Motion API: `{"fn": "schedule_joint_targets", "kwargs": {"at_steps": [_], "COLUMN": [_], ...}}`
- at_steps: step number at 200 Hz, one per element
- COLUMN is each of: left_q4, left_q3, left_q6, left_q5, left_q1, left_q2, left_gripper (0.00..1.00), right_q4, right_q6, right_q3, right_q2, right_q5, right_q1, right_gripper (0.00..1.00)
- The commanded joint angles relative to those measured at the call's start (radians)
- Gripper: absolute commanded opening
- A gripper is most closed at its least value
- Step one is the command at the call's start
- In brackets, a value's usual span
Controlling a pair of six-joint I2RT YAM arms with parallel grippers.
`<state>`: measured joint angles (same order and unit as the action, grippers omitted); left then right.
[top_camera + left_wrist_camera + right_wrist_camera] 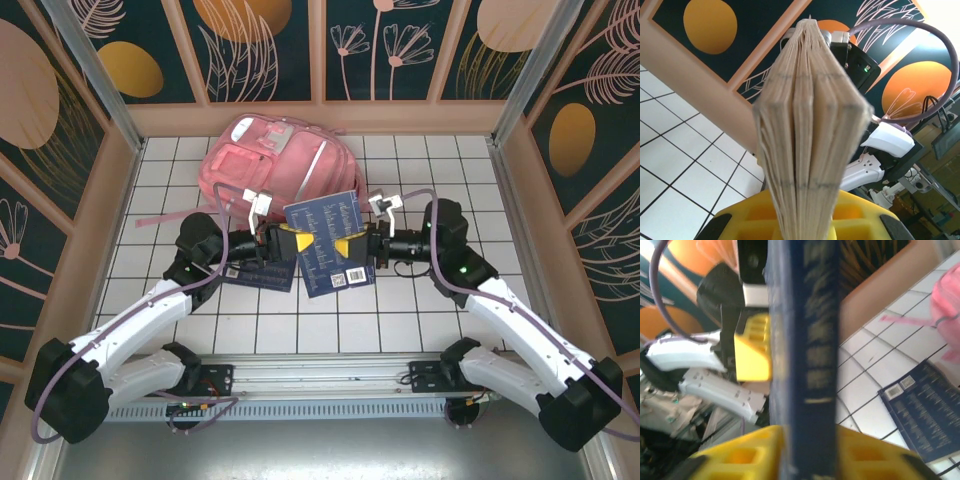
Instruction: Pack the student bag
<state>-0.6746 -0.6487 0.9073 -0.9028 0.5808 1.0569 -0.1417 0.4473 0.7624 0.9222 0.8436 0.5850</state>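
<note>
Both my tools are at one dark blue book point(328, 245). My left tool point(283, 243) pinches the page edge, and the left wrist view shows the fanned pages running down between its yellow pads. My right tool point(352, 246) is opening around the opposite side, with the spine standing between its pads in the right wrist view. The book hangs between them above the table point(420, 310), its back cover facing up toward the overhead camera.

The student bag point(275, 165) lies flat on the table beyond the book, against the far wall and a little to my left of centre. Its long axis runs roughly across the table from left to right, with the front pocket and the pale strips facing up. From the held book it lies straight ahead and slightly left, so I judge my left arm the nearer one for carrying the book in. My right arm would have to reach across. I cannot tell from here whether the main zip is open or which edge holds the mouth, and that decides how the book has to be turned.

A second dark blue book point(922, 415) lies flat on the table under and beside my left arm, apart from the bag. A loose pink strap point(160, 218) trails over the tiles to the left of the bag.

The table is white tile with dark grid lines, boxed in by wood-framed panels printed with orange discs and pale leaves.
</note>
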Motion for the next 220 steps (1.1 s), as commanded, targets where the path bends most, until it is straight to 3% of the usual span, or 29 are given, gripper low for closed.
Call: {"fn": "schedule_joint_targets", "kwargs": {"at_steps": [1, 19, 32, 45, 56, 81, 147, 173, 197, 220], "left_q4": [-0.055, -0.151, -0.238, -0.319, -0.359, -0.394, -0.427, -0.392, -0.374, -0.392], "left_q3": [-0.045, -0.031, -0.012, 0.012, 0.015, 0.017, 0.045, 0.037, 0.03, 0.033], "left_q6": [-0.013, 0.047, 0.122, 0.18, 0.204, 0.231, 0.265, 0.248, 0.243, 0.253], "left_q5": [0.093, 0.227, 0.322, 0.395, 0.416, 0.415, 0.444, 0.452, 0.451, 0.444], "left_q1": [0.007, 0.007, 0.006, 0.007, 0.007, 0.007, 0.007, 0.007, 0.007, 0.007], "left_q2": [-0.041, -0.06, -0.062, -0.054, -0.041, -0.009, -0.004, -0.018, -0.019, -0.004], "left_gripper": [0.0, 0.0, 0.0, 0.0, 0.0, 0.0, 0.0, 0.0, 0.0, 0.0], "right_q4": [-0.222, -0.552, -0.776, -0.917, -0.987, -1.044, -1.145, -1.092, -0.936, -0.953], "right_q6": [0.098, 0.259, 0.339, 0.35, 0.324, 0.302, 0.335, 0.33, 0.31, 0.33], "right_q3": [-0.103, -0.27, -0.376, -0.443, -0.46, -0.44, -0.368, -0.34, -0.317, -0.337], "right_q2": [-0.082, -0.125, -0.153, -0.17, -0.169, -0.144, 0.015, 0.034, 0.009, 0.024], "right_q5": [-0.185, -0.238, -0.351, -0.501, -0.568, -0.636, -0.686, -0.665, -0.699, -0.735], "right_q1": [-0.002, 0.008, 0.048, 0.117, 0.169, 0.224, 0.226, 0.227, 0.226, 0.226], "right_gripper": [0.48, 0.6, 0.7, 0.79, 0.81, 0.79, 0.79, 0.8, 0.79, 0.78]}}
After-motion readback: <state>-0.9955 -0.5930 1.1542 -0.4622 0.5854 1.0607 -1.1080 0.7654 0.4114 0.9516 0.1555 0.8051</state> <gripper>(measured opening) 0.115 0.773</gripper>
